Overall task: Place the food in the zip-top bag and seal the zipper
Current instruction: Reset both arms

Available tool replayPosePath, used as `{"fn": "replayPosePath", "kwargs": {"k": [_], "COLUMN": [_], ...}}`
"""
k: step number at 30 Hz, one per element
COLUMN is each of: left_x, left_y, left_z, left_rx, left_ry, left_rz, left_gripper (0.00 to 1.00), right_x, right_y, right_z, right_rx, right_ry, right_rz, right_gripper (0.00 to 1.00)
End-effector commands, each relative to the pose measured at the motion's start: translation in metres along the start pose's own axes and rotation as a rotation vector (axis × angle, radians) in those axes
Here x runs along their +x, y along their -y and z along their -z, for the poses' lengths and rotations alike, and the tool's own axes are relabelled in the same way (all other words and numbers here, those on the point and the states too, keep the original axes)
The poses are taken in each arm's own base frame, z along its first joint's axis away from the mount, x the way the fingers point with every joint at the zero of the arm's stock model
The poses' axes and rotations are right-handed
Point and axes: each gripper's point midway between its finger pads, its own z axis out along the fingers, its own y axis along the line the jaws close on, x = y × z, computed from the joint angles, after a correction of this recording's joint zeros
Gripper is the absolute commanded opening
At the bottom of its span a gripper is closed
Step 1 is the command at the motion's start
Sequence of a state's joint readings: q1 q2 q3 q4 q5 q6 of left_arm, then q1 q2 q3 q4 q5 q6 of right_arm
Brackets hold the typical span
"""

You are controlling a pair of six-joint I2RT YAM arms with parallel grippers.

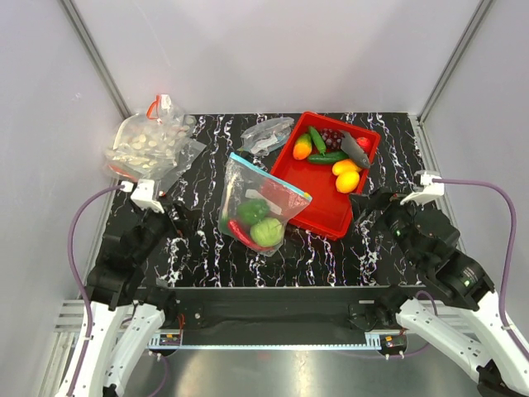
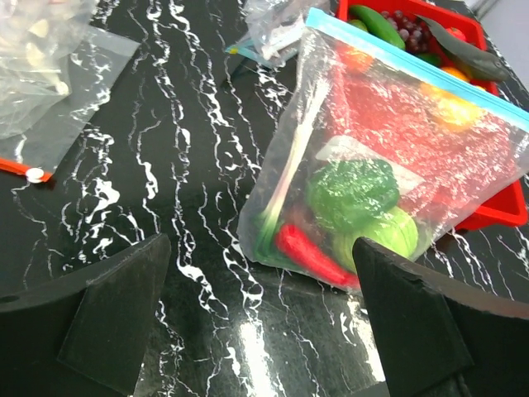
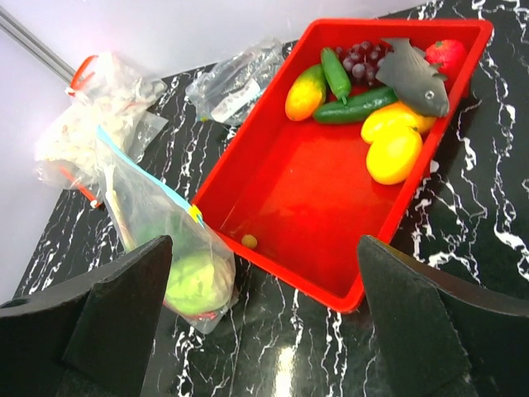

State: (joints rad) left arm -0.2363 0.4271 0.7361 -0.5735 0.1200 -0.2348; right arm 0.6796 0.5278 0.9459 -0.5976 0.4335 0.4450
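1. Left jaws: apart, empty, over the table (image 1: 198, 248) near the zip-top bag (image 1: 260, 188).
2. Right jaws: apart, empty, beside the red tray (image 1: 324, 225).
3. Bag: mouth end against the tray's left wall.
4. Contents: chilli (image 1: 240, 232), bell pepper (image 1: 252, 211), round fruit (image 1: 266, 233).
5. Zipper (image 1: 273, 176): seal state cannot be told.

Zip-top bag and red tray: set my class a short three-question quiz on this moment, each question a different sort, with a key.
1. True or false: the red chilli lies inside the zip-top bag.
2. Which lies in the red tray? A grey fish; B bag of white pieces; C green bell pepper.
3. Fill in: the left end effector and right end effector both stand ___.
Key: 1 true; 2 A; 3 open.
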Motion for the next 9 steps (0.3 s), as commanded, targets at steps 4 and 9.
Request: {"fn": "replayPosePath", "kwargs": {"k": [4,9], "left_x": [-0.0075,-0.006], "left_y": [0.0131,0.0127], "left_z": [-0.0063,-0.008], "left_rx": [0.075,0.075], "left_ry": [0.007,0.001], "left_rz": [-0.022,-0.021], "left_gripper": [0.99,0.99], "right_x": [0.001,0.0019], "right_y": [0.0089,0.0106], "right_z": [0.0116,0.012], "right_rx": [0.006,0.007], "right_ry": [0.018,0.021], "right_rz": [-0.031,-0.015], "right_gripper": [1.0,1.0]}}
